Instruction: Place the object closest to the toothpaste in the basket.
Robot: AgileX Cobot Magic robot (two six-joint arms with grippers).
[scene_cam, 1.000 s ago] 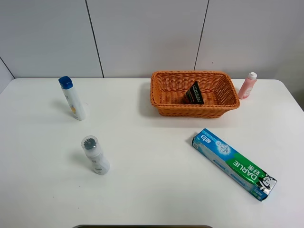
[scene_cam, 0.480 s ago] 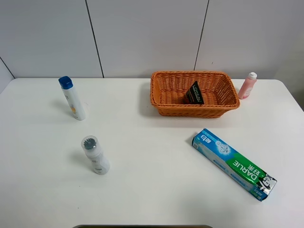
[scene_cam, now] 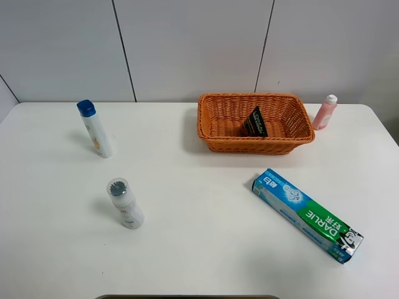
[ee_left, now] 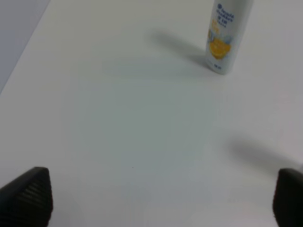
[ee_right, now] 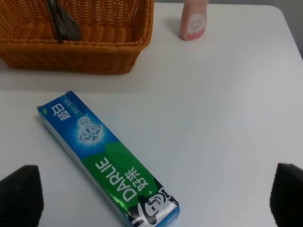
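Right gripper (ee_right: 151,198) hangs spread and empty over the toothpaste (scene_cam: 307,214); left gripper (ee_left: 161,198) likewise spread; a black tube (scene_cam: 254,122) already lies in the basket (scene_cam: 212,134); the pink bottle (scene_cam: 324,112) stands beyond, on the bench's right side, nearer the right arm.

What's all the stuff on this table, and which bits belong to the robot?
Table: one, white, under everything.
Basket: one, orange wicker, far middle-right.
Black tube: one, black, inside the basket, leaning on its wall.
Pink bottle: one, pink with white cap, upright, just right of the basket.
Toothpaste box: one, blue and green, lying flat, near right.
Blue-capped bottle: one, white with blue cap, upright, far left.
Clear-capped bottle: one, white, upright, near left.
Left tool: one, black fingertips, open, above bare table.
Right tool: one, black fingertips, open, above the toothpaste box.
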